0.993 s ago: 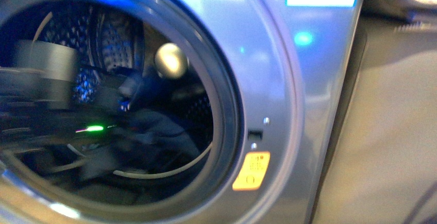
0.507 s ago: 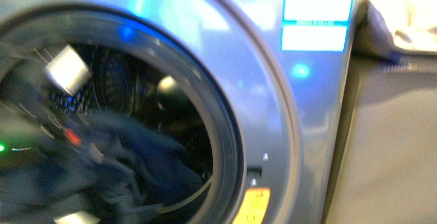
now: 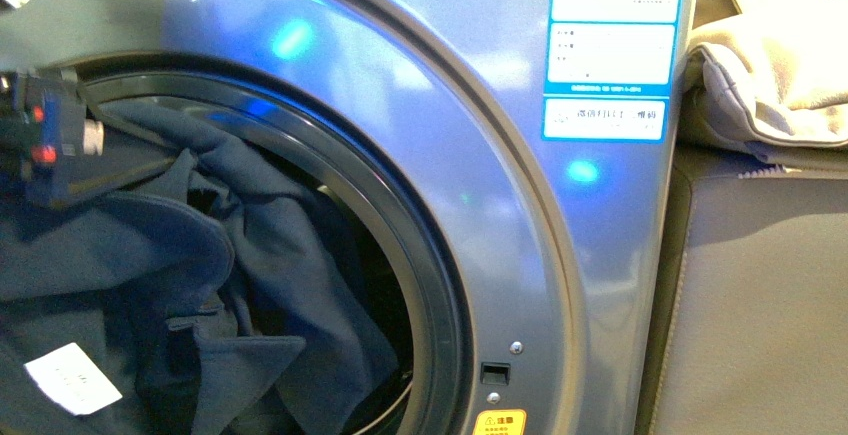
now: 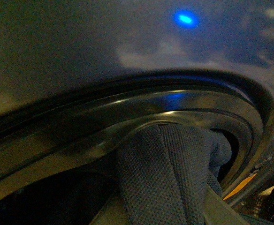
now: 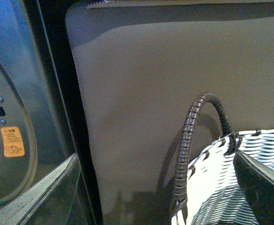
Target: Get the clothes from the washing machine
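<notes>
One slate-blue pique-knit garment (image 3: pixel 250 255), pinched in the left gripper (image 4: pixel 160 215), spills from the silver-grey washing machine (image 3: pixel 480 105); right gripper (image 5: pixel 153 190) gapes empty.

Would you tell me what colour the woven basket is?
Woven basket: white with grey, best in right wrist view.

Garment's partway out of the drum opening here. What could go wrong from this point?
The garment drapes over the dark door rim of the washing machine; pulling it across that edge could snag or drag it. Loose folds and the white tag hang low, so part might slip and fall short of the woven basket, which shows only in the right wrist view.
</notes>
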Controlling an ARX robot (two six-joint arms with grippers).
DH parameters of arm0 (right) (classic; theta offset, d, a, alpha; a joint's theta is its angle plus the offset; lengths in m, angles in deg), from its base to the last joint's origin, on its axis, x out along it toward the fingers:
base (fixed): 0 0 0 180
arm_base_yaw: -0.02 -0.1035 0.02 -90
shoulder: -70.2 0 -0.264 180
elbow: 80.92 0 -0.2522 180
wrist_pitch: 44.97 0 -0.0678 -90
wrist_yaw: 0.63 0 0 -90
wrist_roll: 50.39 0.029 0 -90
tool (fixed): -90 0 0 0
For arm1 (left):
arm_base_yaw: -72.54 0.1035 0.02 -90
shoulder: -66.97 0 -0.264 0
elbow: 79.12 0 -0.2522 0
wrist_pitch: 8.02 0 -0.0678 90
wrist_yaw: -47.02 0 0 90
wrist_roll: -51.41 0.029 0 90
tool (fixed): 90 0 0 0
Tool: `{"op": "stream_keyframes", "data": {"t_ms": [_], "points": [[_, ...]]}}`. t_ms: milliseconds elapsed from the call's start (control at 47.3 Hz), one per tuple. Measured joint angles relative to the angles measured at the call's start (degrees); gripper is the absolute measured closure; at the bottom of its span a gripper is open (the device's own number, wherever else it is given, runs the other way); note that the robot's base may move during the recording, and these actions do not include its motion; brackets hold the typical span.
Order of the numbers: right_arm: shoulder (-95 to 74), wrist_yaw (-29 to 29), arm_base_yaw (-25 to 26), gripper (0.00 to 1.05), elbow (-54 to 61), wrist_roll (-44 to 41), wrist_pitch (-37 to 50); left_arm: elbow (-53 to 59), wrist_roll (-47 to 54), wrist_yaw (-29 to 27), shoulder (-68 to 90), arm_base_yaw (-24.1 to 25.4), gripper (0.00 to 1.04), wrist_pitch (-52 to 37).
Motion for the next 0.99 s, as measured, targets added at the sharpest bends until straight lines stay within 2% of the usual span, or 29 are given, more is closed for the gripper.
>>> {"op": "stream_keyframes", "data": {"t_ms": [169,402,676,993], "points": [[0.00,0.00,0.00,0.08,0.00,0.00,0.00,-0.13,0.68,-3.76,-2.08,-3.10,0.93,3.19],[0.00,0.00,0.00,0.08,0.00,0.00,0.00,-1.22,0.92,-3.26,-4.83,-5.31,0.93,3.56],[0.00,0.00,0.00,0.08,0.00,0.00,0.02,-12.20,1.77,-2.23,-8.70,-9.18,0.93,2.69],[0.00,0.00,0.00,0.08,0.00,0.00,0.02,-23.71,2.03,-5.38,-8.13,-16.35,0.94,3.04]]}}
